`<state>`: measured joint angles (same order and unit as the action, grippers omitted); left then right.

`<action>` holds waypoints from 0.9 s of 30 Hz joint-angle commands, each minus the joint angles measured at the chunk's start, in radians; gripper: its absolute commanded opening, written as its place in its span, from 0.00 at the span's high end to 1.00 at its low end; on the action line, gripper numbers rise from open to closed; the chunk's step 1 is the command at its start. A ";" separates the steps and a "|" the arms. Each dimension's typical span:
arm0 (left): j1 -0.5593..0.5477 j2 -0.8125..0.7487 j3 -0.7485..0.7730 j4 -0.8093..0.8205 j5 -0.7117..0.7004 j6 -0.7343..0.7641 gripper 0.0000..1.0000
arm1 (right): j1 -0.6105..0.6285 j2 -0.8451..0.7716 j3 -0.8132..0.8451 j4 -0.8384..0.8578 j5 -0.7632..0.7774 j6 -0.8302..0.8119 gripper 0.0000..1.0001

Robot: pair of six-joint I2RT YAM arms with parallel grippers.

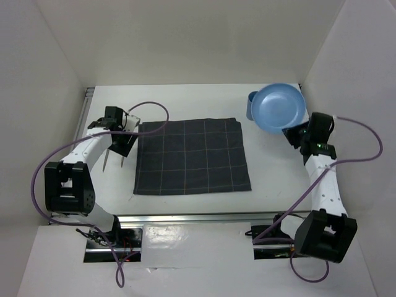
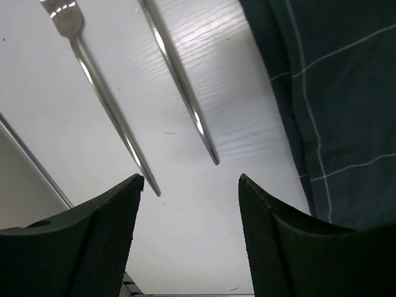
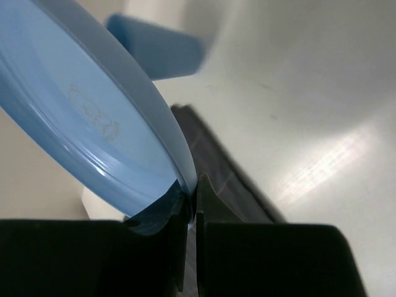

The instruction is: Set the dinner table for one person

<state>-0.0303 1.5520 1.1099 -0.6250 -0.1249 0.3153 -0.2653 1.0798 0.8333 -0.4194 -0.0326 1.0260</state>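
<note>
My right gripper [image 1: 292, 133] is shut on the rim of a light blue plate [image 1: 279, 106], which is tilted and held above the back right of the dinner table [image 1: 185, 102]. In the right wrist view the fingers [image 3: 210, 198] pinch the plate's edge [image 3: 80, 105]. A blue cup [image 1: 252, 105] stands just behind and left of the plate. A dark grey checked cloth [image 1: 192, 156] lies flat in the middle. A fork [image 2: 102, 86] and a knife [image 2: 179, 74] lie side by side on the white top, left of the cloth. My left gripper [image 2: 190, 185] hangs open over their handle ends, holding nothing.
White walls close in on the table on the left, back and right. A metal rail [image 1: 88, 102] runs along the left edge, close to the fork [image 1: 107, 162]. Purple cables loop from both arms, and one crosses the cloth's back left corner [image 1: 154, 117].
</note>
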 commanded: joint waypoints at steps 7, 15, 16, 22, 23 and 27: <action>0.104 -0.030 0.018 -0.015 0.057 -0.008 0.29 | 0.352 0.507 0.579 -0.068 -0.432 -0.702 1.00; 0.132 -0.021 0.041 -0.036 0.048 -0.008 0.29 | 0.626 0.870 0.759 -0.222 -0.578 -0.814 1.00; 0.132 -0.021 0.041 -0.036 0.048 -0.008 0.29 | 0.626 0.885 0.750 -0.222 -0.578 -0.814 1.00; 0.132 0.011 0.041 -0.036 0.048 -0.008 0.29 | 0.626 0.980 0.672 -0.211 -0.655 -0.814 1.00; 0.132 0.011 0.041 -0.036 0.048 -0.008 0.29 | 0.626 0.980 0.647 -0.211 -0.639 -0.814 1.00; 0.132 0.020 0.041 -0.036 0.048 -0.008 0.29 | 0.647 1.000 0.647 -0.289 -0.589 -0.805 1.00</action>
<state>0.0952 1.5581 1.1191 -0.6548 -0.0948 0.3115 0.3500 2.0777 1.4780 -0.6575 -0.6064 0.2264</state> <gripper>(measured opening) 0.707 0.115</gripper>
